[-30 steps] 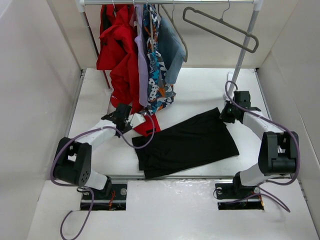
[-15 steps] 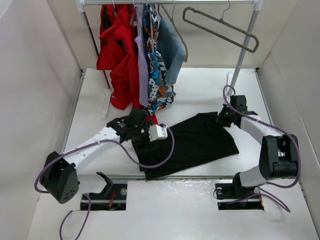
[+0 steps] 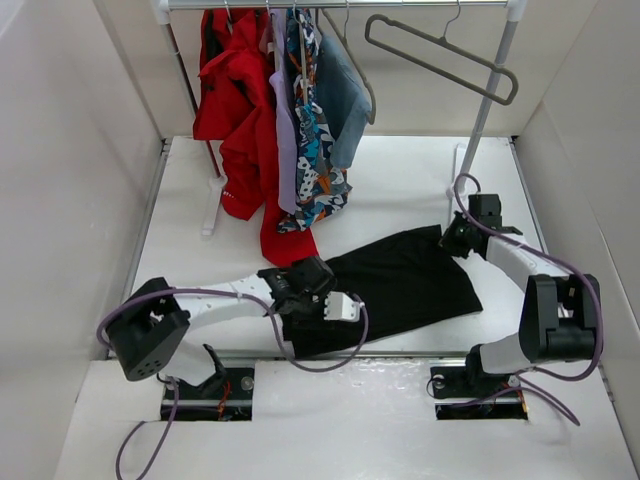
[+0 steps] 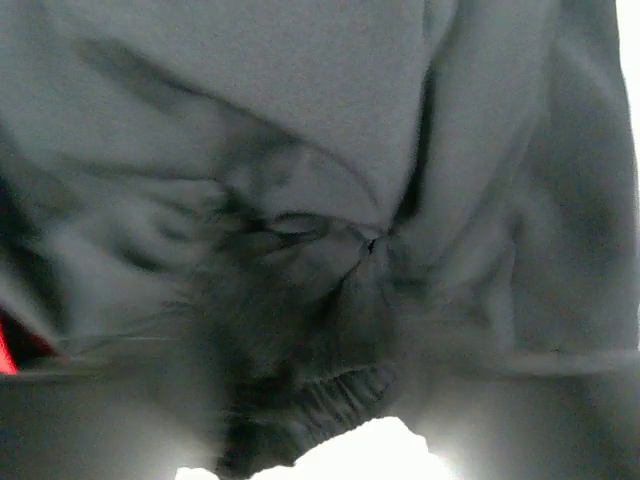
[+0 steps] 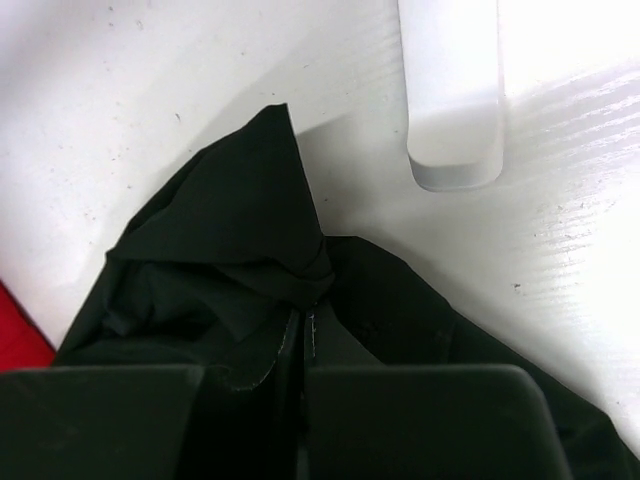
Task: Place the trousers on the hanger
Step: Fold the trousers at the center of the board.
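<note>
The black trousers (image 3: 410,285) lie spread on the white table, running from near left to far right. My right gripper (image 3: 452,240) is shut on their far right corner, and the right wrist view shows the fabric (image 5: 220,250) bunched and pinched between the closed fingers of the right gripper (image 5: 303,370). My left gripper (image 3: 305,290) sits low over the trousers' near left end. The left wrist view shows dark cloth (image 4: 300,120) between the left fingers, which are blurred and apart. The grey-beige hanger (image 3: 440,55) hangs tilted on the rail at the back right, apart from both grippers.
Red (image 3: 235,110), lilac, patterned (image 3: 315,150) and blue-grey (image 3: 345,95) clothes hang from the rail at the back left, the red one reaching the table. The rack's right post (image 3: 485,115) and its white foot (image 5: 450,90) stand just behind my right gripper. White walls close in both sides.
My left arm has swung from the hanging red clothes down onto the trousers' near left end. The right gripper has kept its hold and barely moved.
</note>
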Motion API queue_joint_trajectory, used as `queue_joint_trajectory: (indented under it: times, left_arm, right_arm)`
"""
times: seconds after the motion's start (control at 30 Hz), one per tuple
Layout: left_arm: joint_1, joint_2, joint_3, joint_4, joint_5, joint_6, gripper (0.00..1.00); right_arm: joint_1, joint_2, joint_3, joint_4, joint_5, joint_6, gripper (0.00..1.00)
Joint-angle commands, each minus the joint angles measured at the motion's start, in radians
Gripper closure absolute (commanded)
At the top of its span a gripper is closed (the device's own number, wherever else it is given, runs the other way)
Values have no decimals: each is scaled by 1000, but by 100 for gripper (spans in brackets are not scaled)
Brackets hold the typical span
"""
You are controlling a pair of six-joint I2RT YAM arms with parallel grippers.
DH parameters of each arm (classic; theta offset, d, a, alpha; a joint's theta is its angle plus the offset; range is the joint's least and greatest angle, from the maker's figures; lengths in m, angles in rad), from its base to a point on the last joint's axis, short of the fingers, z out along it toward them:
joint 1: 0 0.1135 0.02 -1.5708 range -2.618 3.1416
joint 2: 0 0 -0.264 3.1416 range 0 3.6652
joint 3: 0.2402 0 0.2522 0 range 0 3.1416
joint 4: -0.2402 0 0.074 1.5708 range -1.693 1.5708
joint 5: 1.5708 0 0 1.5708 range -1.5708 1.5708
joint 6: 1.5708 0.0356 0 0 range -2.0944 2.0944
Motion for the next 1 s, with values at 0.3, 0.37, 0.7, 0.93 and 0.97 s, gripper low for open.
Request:
queue_joint_trajectory:
  times: [0.3, 0.37, 0.7, 0.93, 0.97]
  left_arm:
    - [77, -233, -283, 50, -252, 191, 100]
    - [125, -305, -313, 50, -281, 309, 100]
    - [205, -568, -425, -51, -281, 552, 100]
    - [236, -577, -465, -51, -292, 575, 100]
    - [236, -577, -465, -37, -283, 566, 100]
  right_arm:
    - [-67, -149, -65, 3, -1, 81, 100]
    - [-67, -193, -100, 12, -10, 133, 100]
    - [-77, -71, -56, 32, 10, 68, 100]
    - [-87, 73, 96, -1, 19, -46, 87]
    - [-87, 89, 107, -13, 9, -63, 66]
